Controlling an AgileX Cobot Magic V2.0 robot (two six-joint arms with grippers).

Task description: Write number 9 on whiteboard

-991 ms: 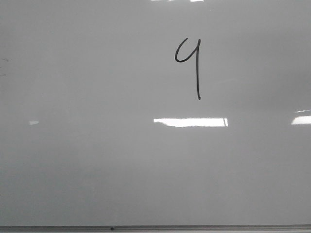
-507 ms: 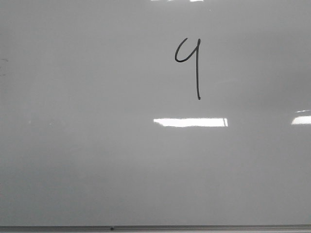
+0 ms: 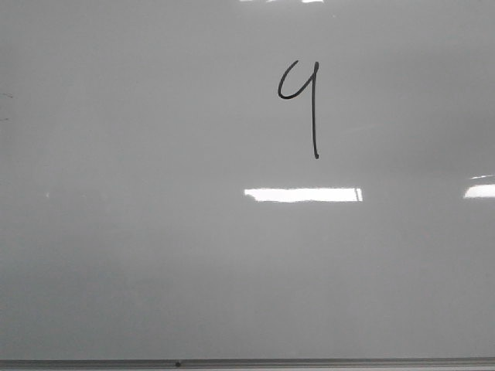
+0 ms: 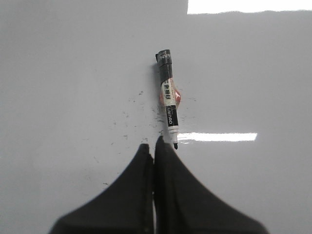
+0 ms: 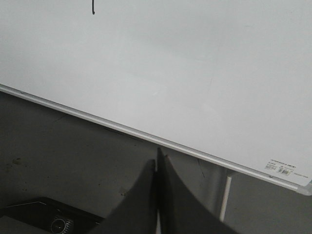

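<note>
The number 9 (image 3: 302, 100), a thin black stroke with an open-topped loop and a long tail, stands on the whiteboard (image 3: 155, 255) in the upper middle of the front view. The tail's end shows in the right wrist view (image 5: 93, 9). A black-and-white marker (image 4: 167, 105) lies loose on the board, uncapped, its tip close to my left gripper (image 4: 153, 146), which is shut and empty. My right gripper (image 5: 157, 163) is shut and empty, off the board beyond its grey frame edge (image 5: 146, 136). Neither gripper shows in the front view.
Small black ink specks (image 4: 131, 119) dot the board near the marker, with a reddish smudge (image 4: 177, 97) under it. Glare patches (image 3: 303, 195) lie on the board. Below the frame is dark floor, a dark device (image 5: 53, 219) and a white post (image 5: 225, 195).
</note>
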